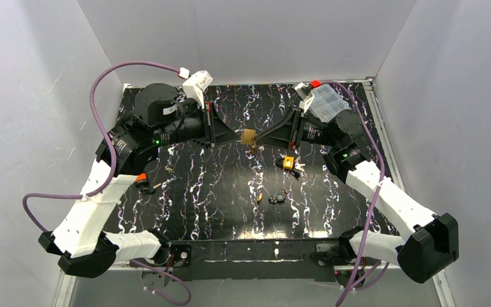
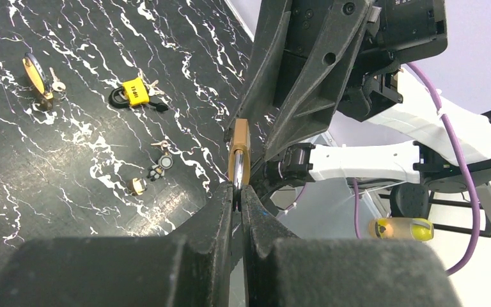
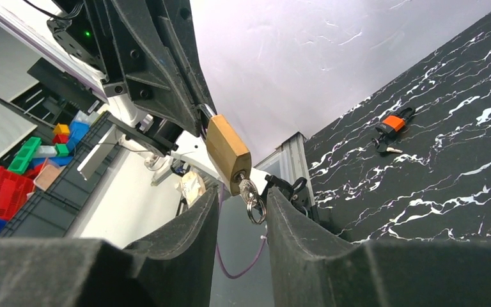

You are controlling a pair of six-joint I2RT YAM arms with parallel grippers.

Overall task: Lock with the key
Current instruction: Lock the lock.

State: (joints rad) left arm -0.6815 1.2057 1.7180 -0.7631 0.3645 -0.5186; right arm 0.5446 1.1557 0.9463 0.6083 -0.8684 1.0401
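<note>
**Q:** Fig. 1, step in hand?

**A:** Judged as the key-turning step. The left gripper (image 2: pixel 236 190) is clamped on the thin silver shackle of the lock (image 3: pixel 227 150) and holds it in the air above the middle of the table (image 1: pixel 217 204), brass body tilted, keyhole end lowest. The key (image 3: pixel 248 189) sits in that keyhole, with its ring dangling beneath.

**Q:** And the other pincer?

**A:** The right gripper (image 3: pixel 243 198) faces the left one. Its 2 fingers stand apart, 1 on each side of the key, and neither appears to touch it. It grips nothing.

**Q:** What does the next move call for?

**A:** Probably closing the 2 fingers squarely on the key's flat head, not on the loose ring, and then rolling the wrist about the key's axis while the left arm keeps the body steady. The head is small, so a slightly off-centre pinch could slip or pull the key out. Whether the shackle is fully seated cannot be told.

**Q:** Surface and room?

**A:** The tabletop is black with white marbled veins, enclosed by plain pale walls (image 1: pixel 243 38). On it lie a yellow padlock (image 2: pixel 135 91) and an orange-bodied padlock (image 3: pixel 393 123), well apart. A clear compartment box (image 1: pixel 326 102) sits at the far right corner. Beyond the table edge, the right wrist view shows coloured storage bins (image 3: pixel 13 179).
</note>
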